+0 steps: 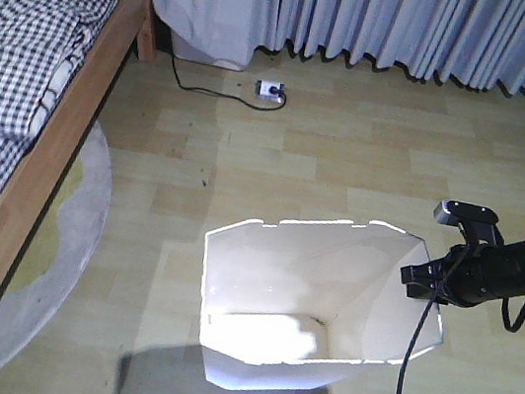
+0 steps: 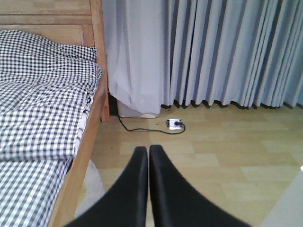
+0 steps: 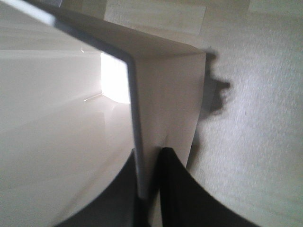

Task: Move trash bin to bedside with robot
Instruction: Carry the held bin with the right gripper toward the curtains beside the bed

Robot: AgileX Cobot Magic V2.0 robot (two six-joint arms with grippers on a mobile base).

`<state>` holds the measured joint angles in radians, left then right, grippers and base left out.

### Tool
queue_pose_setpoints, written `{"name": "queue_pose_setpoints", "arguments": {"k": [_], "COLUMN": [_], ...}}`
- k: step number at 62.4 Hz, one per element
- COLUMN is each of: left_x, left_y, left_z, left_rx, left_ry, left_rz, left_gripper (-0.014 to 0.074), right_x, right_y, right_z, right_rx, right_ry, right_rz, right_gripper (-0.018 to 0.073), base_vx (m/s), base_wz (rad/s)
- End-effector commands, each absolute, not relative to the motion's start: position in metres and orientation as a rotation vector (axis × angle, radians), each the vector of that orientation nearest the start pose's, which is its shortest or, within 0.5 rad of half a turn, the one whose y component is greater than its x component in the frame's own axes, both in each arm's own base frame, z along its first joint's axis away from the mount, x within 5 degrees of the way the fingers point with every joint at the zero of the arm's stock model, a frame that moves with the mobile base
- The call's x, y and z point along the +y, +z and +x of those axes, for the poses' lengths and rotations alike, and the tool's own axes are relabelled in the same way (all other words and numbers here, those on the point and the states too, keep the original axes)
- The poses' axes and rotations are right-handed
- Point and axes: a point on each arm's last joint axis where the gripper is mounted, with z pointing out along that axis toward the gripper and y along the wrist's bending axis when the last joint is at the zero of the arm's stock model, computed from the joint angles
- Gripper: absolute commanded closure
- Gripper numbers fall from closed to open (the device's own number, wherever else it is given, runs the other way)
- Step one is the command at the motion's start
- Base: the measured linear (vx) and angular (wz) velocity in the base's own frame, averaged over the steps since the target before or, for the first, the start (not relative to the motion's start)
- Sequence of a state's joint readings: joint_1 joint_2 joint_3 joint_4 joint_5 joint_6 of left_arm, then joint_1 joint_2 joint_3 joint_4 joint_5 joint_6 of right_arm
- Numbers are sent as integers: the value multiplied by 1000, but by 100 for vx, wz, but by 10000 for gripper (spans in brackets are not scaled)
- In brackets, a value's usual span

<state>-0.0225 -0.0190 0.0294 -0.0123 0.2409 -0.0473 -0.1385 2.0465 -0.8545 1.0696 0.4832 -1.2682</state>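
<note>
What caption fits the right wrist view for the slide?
Right pincer clamped on the trash bin rim, one finger inside the wall and one outside, wooden floor beyond.

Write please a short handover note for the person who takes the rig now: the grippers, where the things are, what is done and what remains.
Right gripper: jaws shut on the rim of the trash bin, one inside the wall, one outside.
Left gripper: jaws together, holding nothing, pointing toward the curtains.
Trash bin: held above the wooden floor, looks empty, apart from the bed frame, with bare floor and the edge of a grey rug between them.
Done: the rim is gripped.
Left: bring the bin across to the bedside, then release it.
</note>
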Motion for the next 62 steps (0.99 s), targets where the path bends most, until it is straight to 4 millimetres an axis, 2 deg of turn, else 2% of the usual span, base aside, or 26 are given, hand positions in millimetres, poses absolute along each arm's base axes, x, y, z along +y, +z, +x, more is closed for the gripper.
{"name": "queue_pose_setpoints", "arguments": {"k": [1,62], "left_x": [-2,-2], "left_y": [179,179], "left_z": [56,56], "left_rx": [1688,1687], "left_ry": [-77,-77], "left_rz": [-34,-34], "left_gripper": [602,602], "right_x": [3,2], "right_y": [91,91], "right_z": [323,323], "right_rx": [2698,2698], "right_ry": [703,702], "right_rz": [-155,-155], "right_gripper": [565,565], "base_vx": [46,42], "base_wz": [2,2]}}
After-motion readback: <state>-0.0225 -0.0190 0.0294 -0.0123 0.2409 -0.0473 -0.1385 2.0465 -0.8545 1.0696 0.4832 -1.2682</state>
